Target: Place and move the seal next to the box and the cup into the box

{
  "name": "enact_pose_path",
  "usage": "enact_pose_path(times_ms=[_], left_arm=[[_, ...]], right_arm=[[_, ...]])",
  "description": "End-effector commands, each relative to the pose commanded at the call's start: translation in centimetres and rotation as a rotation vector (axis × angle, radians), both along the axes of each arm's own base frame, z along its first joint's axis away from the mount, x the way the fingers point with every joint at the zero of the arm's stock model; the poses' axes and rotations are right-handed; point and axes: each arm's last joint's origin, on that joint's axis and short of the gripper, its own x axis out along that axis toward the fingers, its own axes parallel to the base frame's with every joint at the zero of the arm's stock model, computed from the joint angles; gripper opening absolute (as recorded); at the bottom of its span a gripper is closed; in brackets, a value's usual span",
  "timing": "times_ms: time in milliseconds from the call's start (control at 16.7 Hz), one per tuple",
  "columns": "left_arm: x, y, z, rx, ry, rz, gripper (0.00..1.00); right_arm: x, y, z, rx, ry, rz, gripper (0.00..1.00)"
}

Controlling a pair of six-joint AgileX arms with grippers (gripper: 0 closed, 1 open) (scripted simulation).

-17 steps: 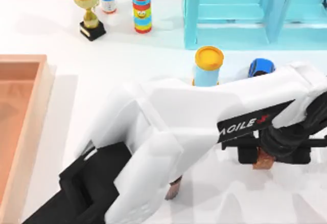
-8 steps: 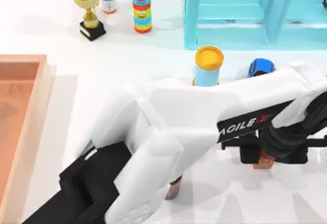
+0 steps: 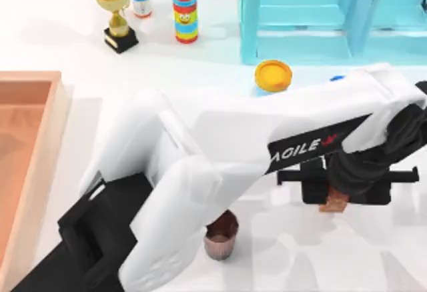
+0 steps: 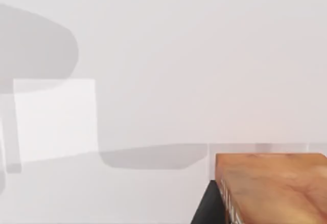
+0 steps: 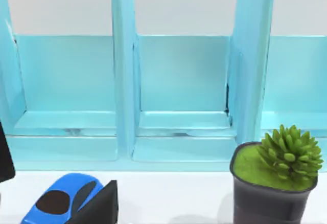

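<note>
White table [image 3: 80,45], seen from above. Left gripper [image 3: 335,197] — clamped on the seal [image 3: 333,202] — hangs over the table's right side; the cup [image 3: 221,235] stands upright toward centre, the box [image 3: 41,165] at far left — well apart.

Bright, even light falls from above, and soft grey shadows lie on the white table [image 3: 87,52], without glare.
</note>
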Motion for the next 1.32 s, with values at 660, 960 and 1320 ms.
enact_pose_path(times_ms=[660, 960, 1320], left_arm=[[-0.6, 8.3, 8.4, -0.005, -0.006, -0.003, 0.0], [0.1, 9.6, 8.8, -0.018, -0.002, -0.01, 0.0], [4.4, 21.3, 9.7, -0.008, 0.031, 0.011, 0.0]], right_arm=[[0.0, 0.0, 0.0, 0.0, 0.0, 0.0, 1.0], [0.0, 0.0, 0.0, 0.0, 0.0, 0.0, 1.0], [0.0, 0.0, 0.0, 0.0, 0.0, 0.0, 1.0]])
